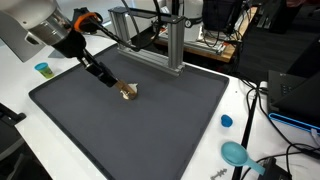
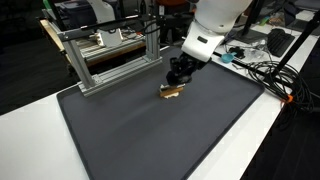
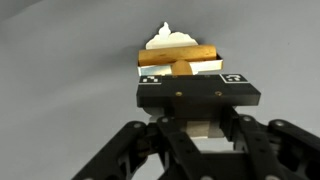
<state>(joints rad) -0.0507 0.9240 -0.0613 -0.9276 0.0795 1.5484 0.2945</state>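
wooden block (image 1: 128, 93) is held in the clenched tool (image 1: 120, 90) on the mat (image 1: 150, 135); grasping looks done, a steady lift seems called for.

The claw (image 3: 190, 74) grips the stem of a tan wooden T-piece (image 3: 178, 55), whose crossbar lies just past its fingertips. A white lump (image 3: 170, 40) shows directly beyond, on the grey mat (image 3: 60, 95).

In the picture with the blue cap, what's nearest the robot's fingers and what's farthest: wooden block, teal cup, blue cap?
1. wooden block, at the fingers, on the mat.
2. teal cup, off the mat, picture's left.
3. blue cap, off the mat, picture's right.
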